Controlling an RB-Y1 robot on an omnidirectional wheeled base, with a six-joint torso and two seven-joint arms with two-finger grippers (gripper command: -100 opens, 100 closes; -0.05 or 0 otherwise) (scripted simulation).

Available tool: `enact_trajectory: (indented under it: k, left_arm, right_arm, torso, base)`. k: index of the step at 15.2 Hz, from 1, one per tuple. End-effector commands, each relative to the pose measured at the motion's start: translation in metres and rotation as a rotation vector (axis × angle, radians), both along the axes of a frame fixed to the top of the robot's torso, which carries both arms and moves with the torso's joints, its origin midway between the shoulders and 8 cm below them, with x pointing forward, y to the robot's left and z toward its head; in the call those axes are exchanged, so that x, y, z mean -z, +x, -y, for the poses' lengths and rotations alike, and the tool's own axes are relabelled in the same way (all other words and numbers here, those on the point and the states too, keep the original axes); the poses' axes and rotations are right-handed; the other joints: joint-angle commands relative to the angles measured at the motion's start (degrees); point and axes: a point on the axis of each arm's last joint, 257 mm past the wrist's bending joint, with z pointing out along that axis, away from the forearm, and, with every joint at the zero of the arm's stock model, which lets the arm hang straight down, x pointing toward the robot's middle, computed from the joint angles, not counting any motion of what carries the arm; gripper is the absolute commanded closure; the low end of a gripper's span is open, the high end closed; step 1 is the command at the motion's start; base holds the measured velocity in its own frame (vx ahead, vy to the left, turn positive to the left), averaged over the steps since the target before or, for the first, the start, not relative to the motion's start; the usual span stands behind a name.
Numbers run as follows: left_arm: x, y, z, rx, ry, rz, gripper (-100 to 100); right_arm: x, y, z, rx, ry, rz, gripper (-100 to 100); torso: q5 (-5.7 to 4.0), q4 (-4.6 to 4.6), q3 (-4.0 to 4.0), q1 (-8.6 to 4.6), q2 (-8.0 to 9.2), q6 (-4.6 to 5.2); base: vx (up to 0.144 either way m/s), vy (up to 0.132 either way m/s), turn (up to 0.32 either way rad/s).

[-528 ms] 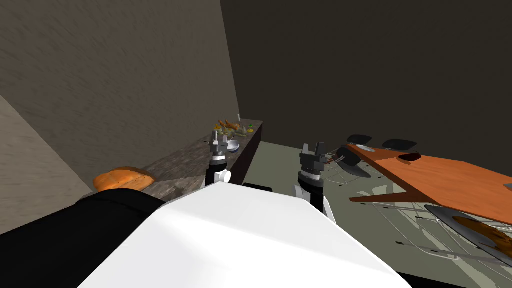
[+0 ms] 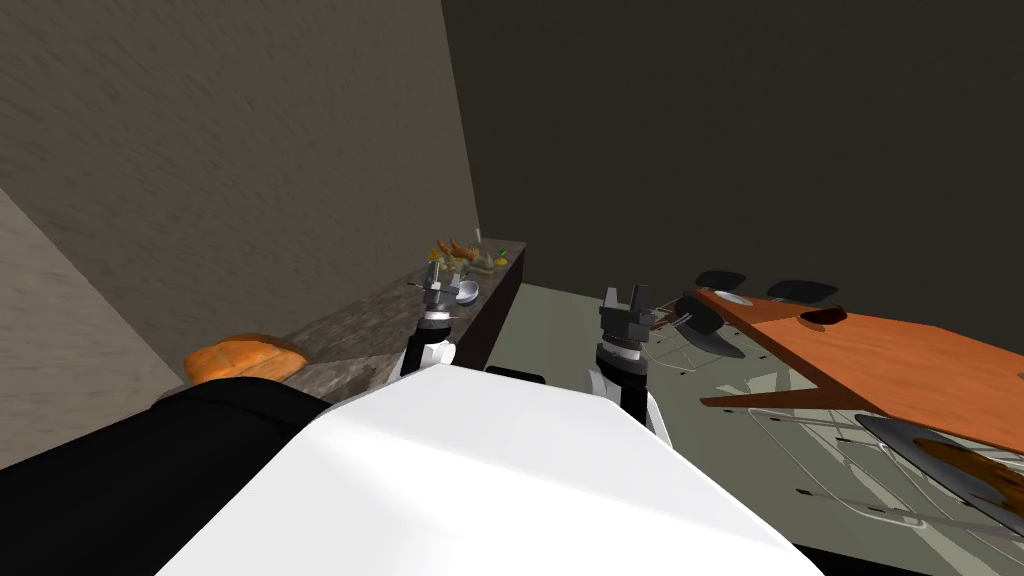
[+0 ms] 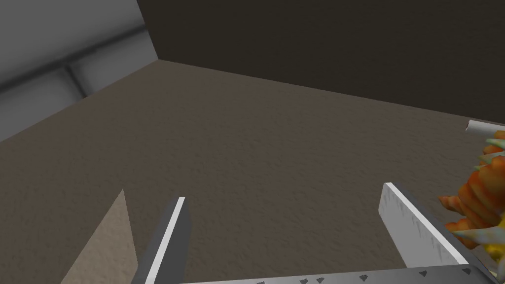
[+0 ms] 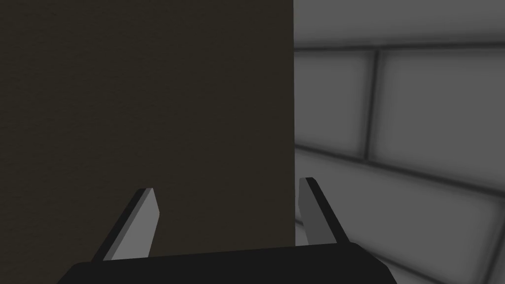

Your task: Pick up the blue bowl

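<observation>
The bowl (image 2: 467, 291), pale bluish white, sits on a long stone-topped counter (image 2: 350, 325) against the left wall. My left gripper (image 2: 434, 272) hovers over the counter just beside the bowl, on its left, fingers up. In the left wrist view that gripper (image 3: 291, 212) is open with nothing between the fingers, facing a brown wall. My right gripper (image 2: 624, 297) is held over the floor to the right of the counter, open and empty, as the right wrist view (image 4: 229, 202) confirms.
A pile of orange and green items (image 2: 462, 256) lies at the counter's far end, an edge of it (image 3: 481, 197) close by my left fingers. An orange cushion-like object (image 2: 245, 357) sits at the near end. An orange table (image 2: 890, 360) with dark chairs (image 2: 715, 325) stands right.
My left gripper has turned slightly, almost in place, closer to the bowl. The right arm has stayed put.
</observation>
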Motion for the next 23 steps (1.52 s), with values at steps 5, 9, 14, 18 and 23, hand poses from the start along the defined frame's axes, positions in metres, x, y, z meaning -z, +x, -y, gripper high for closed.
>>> enact_trajectory:
  k: [5, 9, 14, 18, 23]
  left_arm:
    - [0.019, 0.017, -0.001, 0.068, 0.023, -0.117, -100]
    - [0.030, 0.024, -0.003, 0.086, 0.021, -0.175, -100]
    - [0.049, 0.036, -0.009, 0.118, 0.011, -0.278, -100]
    - [0.064, 0.044, -0.014, 0.149, -0.009, -0.365, -100]
    - [0.082, 0.050, -0.019, 0.157, -0.025, -0.452, -100]
  right_arm:
    - [0.000, 0.000, 0.000, 0.000, 0.000, 0.000, 0]
    - [0.000, 0.000, 0.000, 0.000, 0.000, 0.000, 0]
    - [0.000, 0.000, 0.000, 0.000, 0.000, 0.000, 0]
    - [0.000, 0.000, 0.000, 0.000, 0.000, 0.000, 0]
    - [0.000, 0.000, 0.000, 0.000, 0.000, 0.000, 0]
  torso:
    - [0.00, -0.01, -0.03, -0.01, -0.05, 0.00]
    - [0.00, -0.02, -0.05, -0.02, -0.09, 0.00]
    - [0.00, -0.02, -0.06, -0.02, -0.10, 0.00]
    - [0.00, -0.02, -0.04, -0.02, -0.06, 0.00]
    - [-0.01, -0.02, -0.05, -0.02, -0.09, 0.00]
  base:
    - [0.033, -0.015, 0.016]
    - [0.038, -0.015, 0.016]
    - [0.038, -0.015, 0.017]
    - [0.035, -0.014, 0.017]
    - [0.037, -0.015, 0.016]
